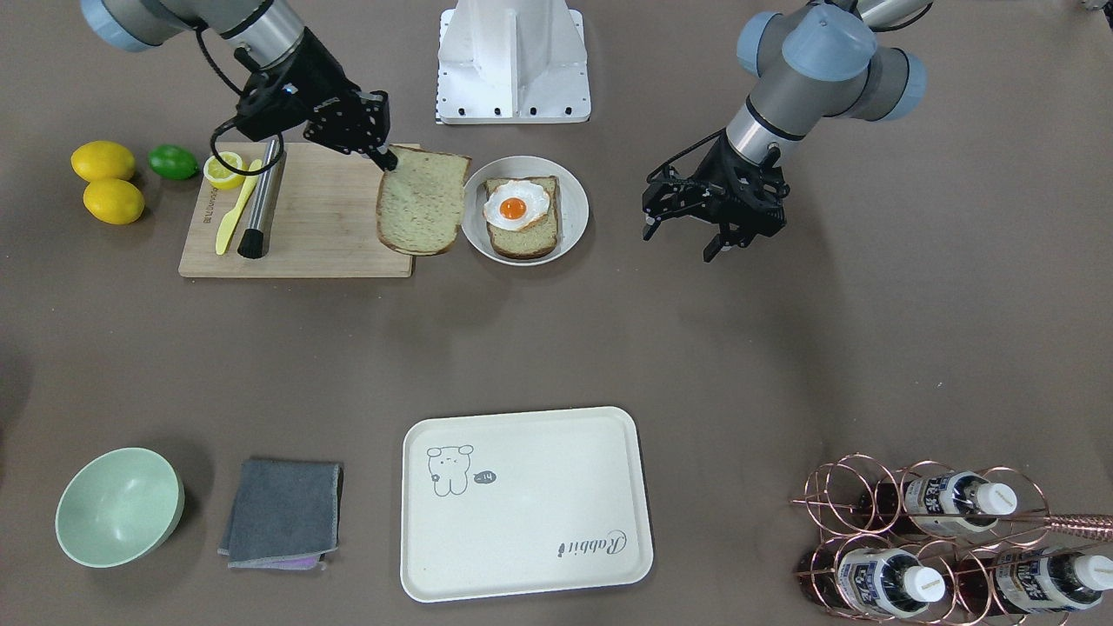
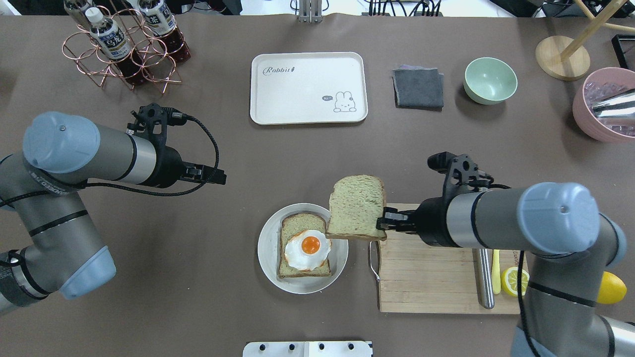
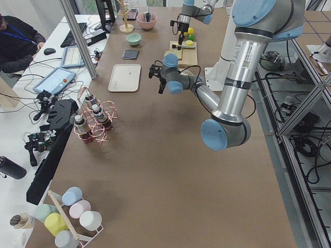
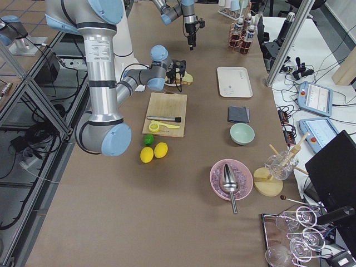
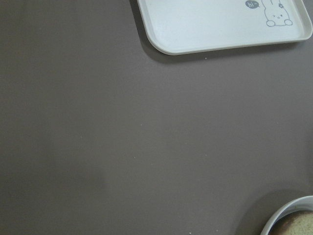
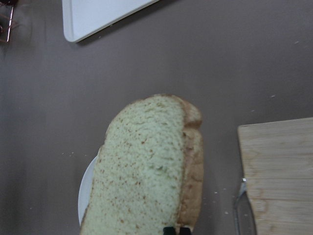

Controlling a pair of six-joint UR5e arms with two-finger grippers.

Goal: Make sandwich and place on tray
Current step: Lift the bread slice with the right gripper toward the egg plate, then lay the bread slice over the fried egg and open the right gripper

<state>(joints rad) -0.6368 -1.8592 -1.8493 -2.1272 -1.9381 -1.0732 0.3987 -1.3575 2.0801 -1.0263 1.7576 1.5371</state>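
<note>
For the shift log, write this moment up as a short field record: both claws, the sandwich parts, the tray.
right claw: shut on top slice, which is lifted between cutting board and plate
left claw: open, holding nothing, over bare table
bottom slice: flat on plate
egg: on bottom slice, yolk up
tray: no sandwich on it yet
stage: top slice not yet set on egg
</note>
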